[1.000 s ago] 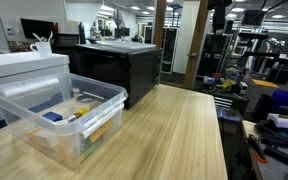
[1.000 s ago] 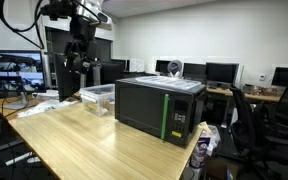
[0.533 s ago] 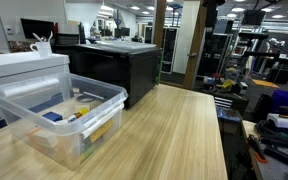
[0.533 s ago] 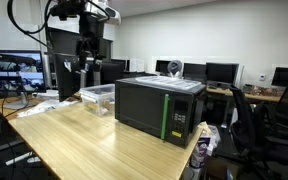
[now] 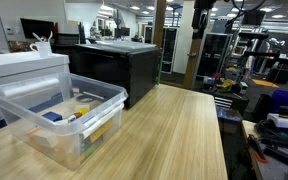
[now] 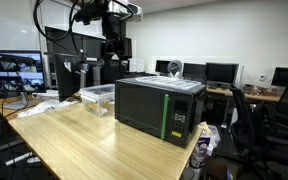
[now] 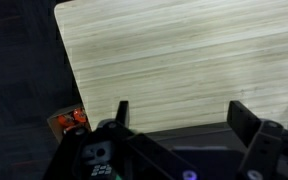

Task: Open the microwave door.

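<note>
The microwave (image 6: 160,108) is a black box with a light grey top, standing on the wooden table (image 6: 74,140). It also shows at the back of the table in an exterior view (image 5: 119,68). The microwave door (image 6: 139,106) is a glossy black panel with a greenish edge, and it is closed. My gripper (image 6: 114,45) hangs in the air above and in front of the microwave, clear of it. In the wrist view my gripper (image 7: 181,112) is open and empty, with both fingers (image 7: 122,112) over bare table (image 7: 184,50).
A clear plastic bin (image 5: 54,115) with small items stands next to the microwave, and a white box-shaped appliance (image 5: 19,68) is behind it. Office chairs (image 6: 249,125), desks and monitors surround the table. A table edge and dark floor show in the wrist view (image 7: 24,70).
My arm has swung sideways through the air toward the microwave, from beyond the bin to above the table in front of the microwave. The gripper has stayed open. The door has not moved.
</note>
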### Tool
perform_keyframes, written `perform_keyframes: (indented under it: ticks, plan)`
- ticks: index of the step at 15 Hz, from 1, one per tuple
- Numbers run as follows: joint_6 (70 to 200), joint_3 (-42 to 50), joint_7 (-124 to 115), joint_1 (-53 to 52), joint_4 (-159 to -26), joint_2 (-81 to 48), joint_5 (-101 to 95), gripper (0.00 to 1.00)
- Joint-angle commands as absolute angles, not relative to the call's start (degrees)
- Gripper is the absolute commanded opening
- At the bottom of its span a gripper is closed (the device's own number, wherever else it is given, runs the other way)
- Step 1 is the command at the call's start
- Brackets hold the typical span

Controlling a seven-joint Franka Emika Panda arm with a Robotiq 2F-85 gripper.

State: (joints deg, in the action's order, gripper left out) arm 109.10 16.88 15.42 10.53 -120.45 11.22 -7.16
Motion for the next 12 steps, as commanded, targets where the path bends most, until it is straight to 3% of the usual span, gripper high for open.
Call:
perform_keyframes:
  ticks: [1,12]
  plan:
    - [111.1,17.1,15.5,11.9,-117.6,7.3,-6.3,1.0]
    - [120.8,18.0,15.0,15.2,-112.9,-3.4,-5.9,1.0]
